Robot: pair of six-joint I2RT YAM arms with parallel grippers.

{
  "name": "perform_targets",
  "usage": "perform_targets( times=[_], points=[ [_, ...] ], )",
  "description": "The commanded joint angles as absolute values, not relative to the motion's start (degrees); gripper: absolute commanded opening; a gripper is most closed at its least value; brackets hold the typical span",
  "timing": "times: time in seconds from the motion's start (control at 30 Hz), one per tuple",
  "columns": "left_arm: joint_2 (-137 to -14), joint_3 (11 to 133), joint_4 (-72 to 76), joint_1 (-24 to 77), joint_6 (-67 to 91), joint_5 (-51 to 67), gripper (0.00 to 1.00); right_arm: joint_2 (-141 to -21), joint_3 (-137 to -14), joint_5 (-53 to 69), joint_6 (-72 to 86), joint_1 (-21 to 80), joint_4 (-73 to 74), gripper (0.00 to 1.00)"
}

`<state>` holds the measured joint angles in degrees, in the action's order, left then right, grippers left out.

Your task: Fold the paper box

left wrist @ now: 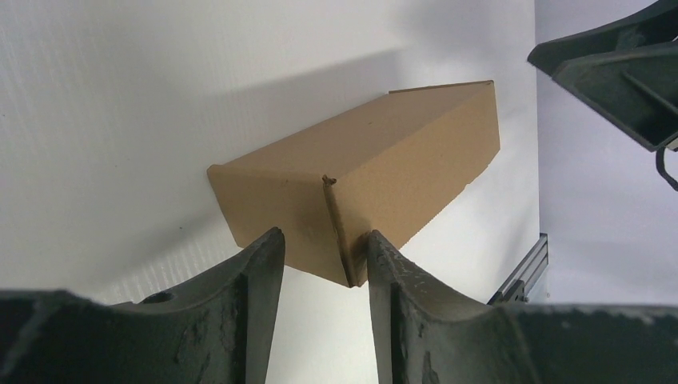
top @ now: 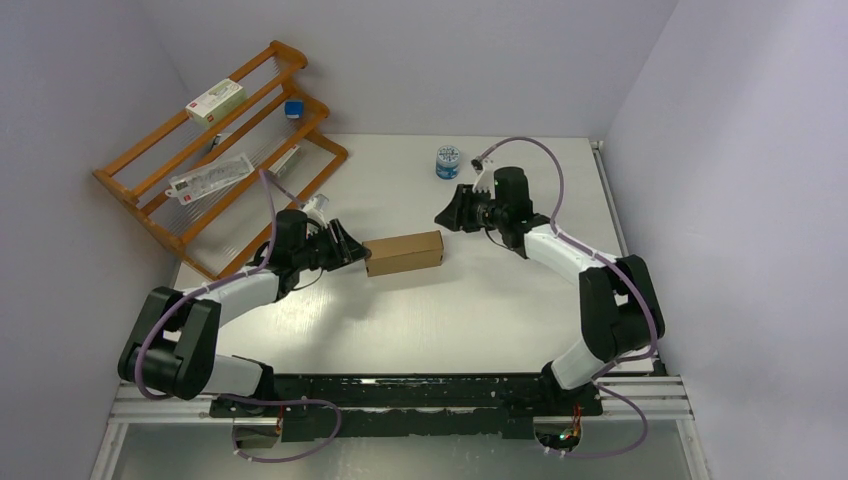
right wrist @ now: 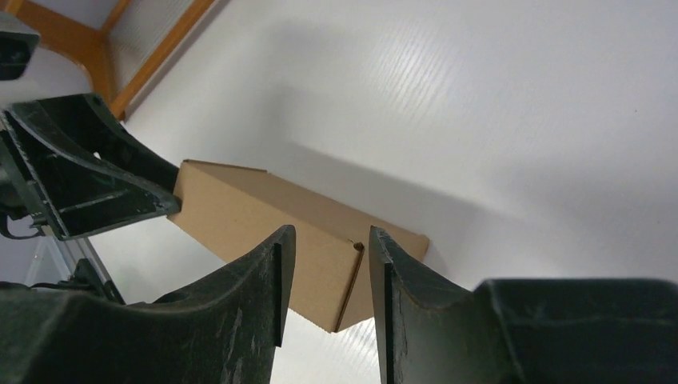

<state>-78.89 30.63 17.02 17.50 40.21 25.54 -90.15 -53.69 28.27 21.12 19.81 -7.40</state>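
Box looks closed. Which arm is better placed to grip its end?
Probably left: the left gripper is open at one end of the box; the right gripper, also open, sits clear of it.

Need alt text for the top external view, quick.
A closed brown paper box lies on the white table, the left gripper at its left end, the right gripper clear of its right end. A wooden rack holding white cartons stands far left; a small blue jar sits behind.

Paper box [top: 404, 253]: brown cardboard, matt, smooth faces, raw cut edges. Table [top: 400, 330]: white, finely ribbed, slight sheen. Rack [top: 284, 52], far left: orange-brown wood, glossy varnish. Left gripper [left wrist: 325, 240], fingers [left wrist: 248, 320]: black, matt, scuffed.
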Motion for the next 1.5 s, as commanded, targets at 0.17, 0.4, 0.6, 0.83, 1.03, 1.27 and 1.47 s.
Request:
perform_targets(
  times=[0.17,0.4,0.6,0.83,1.03,1.27,1.47],
  points=[
    [-77.3,26.7,14.1,17.8,38.6,26.3,0.44,-92.0,-48.4,30.0,21.6,21.9,-7.4,0.41],
    [-76.6,24.3,15.6,18.1,38.7,28.5,0.41,-88.9,-41.0,31.0,22.3,22.9,-12.0,0.36],
    [-75.1,21.2,17.9,19.2,39.5,29.1,0.4,-86.1,-35.3,32.1,22.8,23.1,-17.5,0.33],
    [-73.0,17.3,22.1,19.8,39.5,27.7,0.4,-83.3,-29.4,31.7,23.4,23.4,-24.1,0.32],
    [-72.6,13.4,29.5,19.9,39.5,25.1,0.42,-82.3,-27.2,29.9,22.5,23.5,-27.5,0.32],
    [-66.7,16.2,25.1,19.9,41.3,18.6,0.49,-81.1,-32.3,24.2,23.1,23.5,-20.3,0.38],
    [-71.4,23.5,21.5,19.8,39.6,15.8,0.5,-85.2,-37.0,22.5,27.0,24.0,-17.7,0.39]
  ],
)
